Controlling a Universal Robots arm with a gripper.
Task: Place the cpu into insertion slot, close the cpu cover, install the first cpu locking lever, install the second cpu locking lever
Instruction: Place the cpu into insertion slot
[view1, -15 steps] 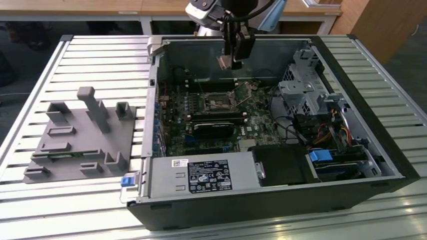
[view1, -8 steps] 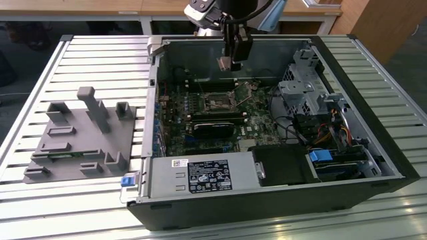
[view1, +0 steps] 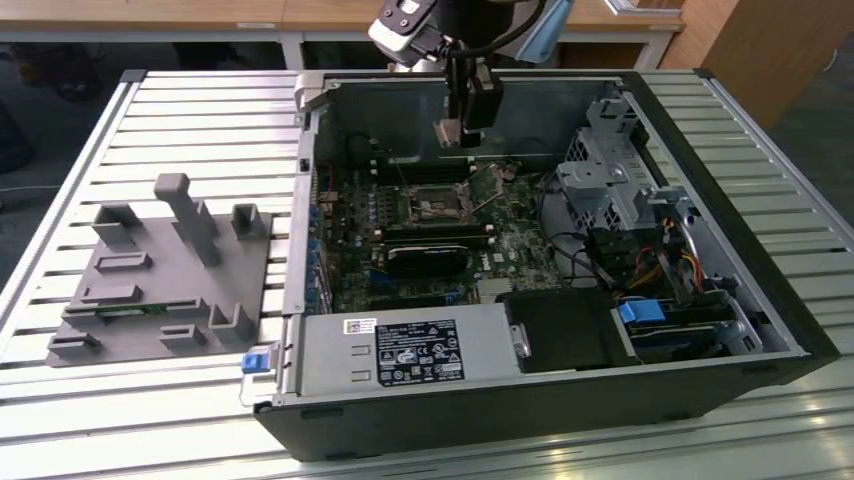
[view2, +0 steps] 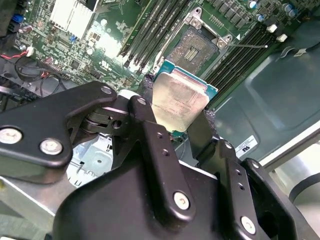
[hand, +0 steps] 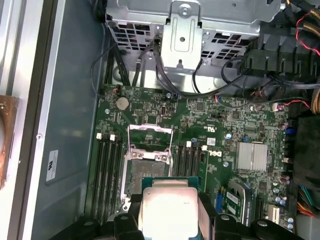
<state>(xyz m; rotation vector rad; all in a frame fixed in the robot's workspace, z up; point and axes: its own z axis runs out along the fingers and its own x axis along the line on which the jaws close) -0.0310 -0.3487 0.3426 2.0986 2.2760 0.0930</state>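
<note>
Pincer (view2: 175, 120) clamped on the cpu (view2: 181, 97) by two opposite edges, metal face up toward my wrist. Cpu hangs clear of the board (hand: 220, 125), not seated. Slot (hand: 145, 172) lies below and just ahead of me, empty, contacts bare. Cover (hand: 150, 141) stands open on the slot's far side from me, nothing between cpu and slot

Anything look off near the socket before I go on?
Nothing stands out. The gripper holds the cpu over the board; the insertion slot is bare and the cpu cover is swung open.
</note>
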